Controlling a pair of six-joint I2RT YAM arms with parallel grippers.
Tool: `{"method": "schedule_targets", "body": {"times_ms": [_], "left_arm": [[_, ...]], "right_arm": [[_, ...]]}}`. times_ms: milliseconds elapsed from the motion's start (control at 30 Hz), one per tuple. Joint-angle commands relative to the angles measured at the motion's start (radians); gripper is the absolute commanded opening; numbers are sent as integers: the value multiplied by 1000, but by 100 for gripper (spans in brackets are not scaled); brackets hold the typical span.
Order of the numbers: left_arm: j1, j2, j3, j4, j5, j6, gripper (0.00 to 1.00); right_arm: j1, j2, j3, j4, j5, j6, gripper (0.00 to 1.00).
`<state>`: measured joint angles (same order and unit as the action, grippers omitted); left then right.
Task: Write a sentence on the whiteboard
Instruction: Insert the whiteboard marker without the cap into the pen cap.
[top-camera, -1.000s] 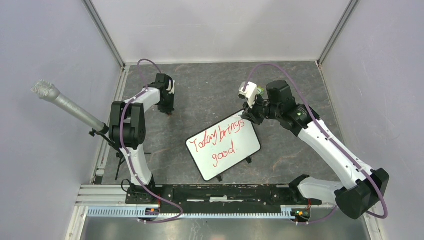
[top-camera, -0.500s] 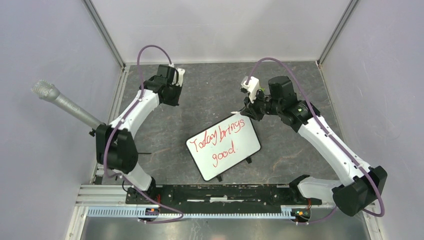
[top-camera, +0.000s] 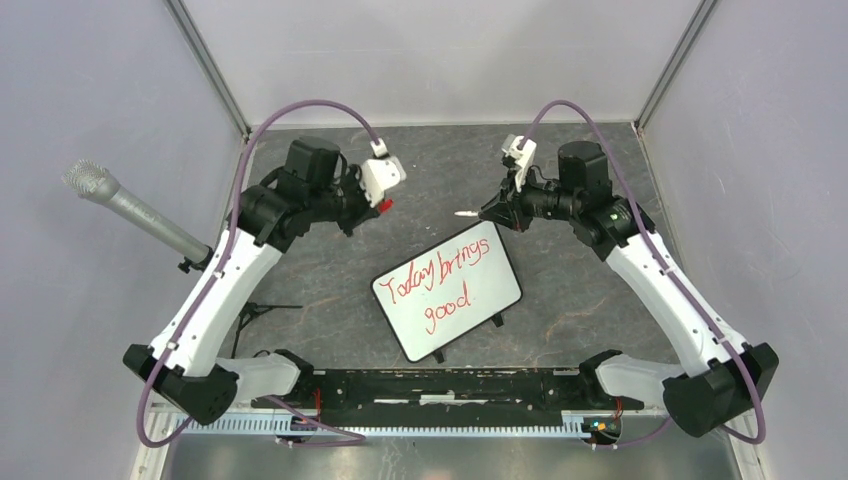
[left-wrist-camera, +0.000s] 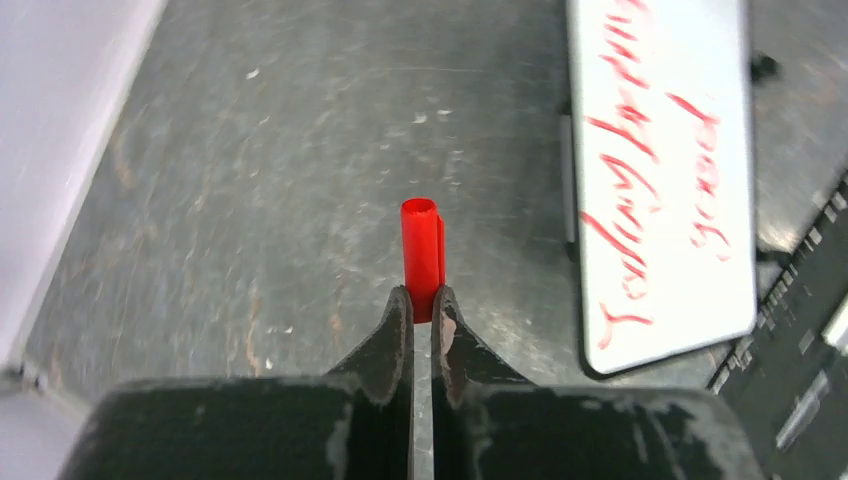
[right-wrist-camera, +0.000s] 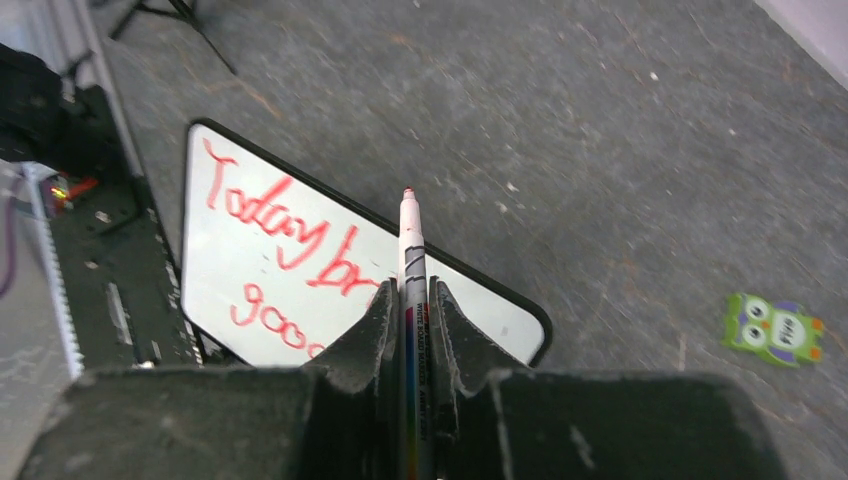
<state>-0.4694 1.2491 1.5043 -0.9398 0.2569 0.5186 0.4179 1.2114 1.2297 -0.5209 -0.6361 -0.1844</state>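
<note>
The whiteboard (top-camera: 480, 292) lies tilted at the table's middle. The sentence (top-camera: 440, 270), red words "Today brings good", runs in two slanted lines. My left gripper (top-camera: 374, 207) hovers behind the board's left, shut on a red marker cap (top-camera: 385, 206). The left wrist view shows the cap (left-wrist-camera: 422, 255) between my fingers (left-wrist-camera: 398, 315), with the board (left-wrist-camera: 710, 60) and its writing (left-wrist-camera: 625, 150) at the right. My right gripper (top-camera: 493, 212) is shut on the white marker pen (top-camera: 466, 214), tip bare, above the board's far edge. The right wrist view shows the pen (right-wrist-camera: 411, 245), board (right-wrist-camera: 215, 265) and writing (right-wrist-camera: 268, 222).
A grey microphone (top-camera: 128, 210) on a small tripod (top-camera: 262, 308) stands at the left wall. A black rail (top-camera: 450, 385) runs along the near edge. An owl sticker (right-wrist-camera: 773, 328) lies on the dark mat behind the board's right end. Enclosure walls surround the mat.
My left arm has swung up and right from the back left, bringing the red cap toward the board. My right gripper has lifted the pen a little higher.
</note>
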Motion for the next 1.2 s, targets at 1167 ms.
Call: {"method": "schedule_targets", "body": {"times_ms": [1167], "left_arm": [[-286, 7, -39, -172, 192, 251, 2]], "right_arm": [[104, -14, -91, 208, -333, 254, 0]]}}
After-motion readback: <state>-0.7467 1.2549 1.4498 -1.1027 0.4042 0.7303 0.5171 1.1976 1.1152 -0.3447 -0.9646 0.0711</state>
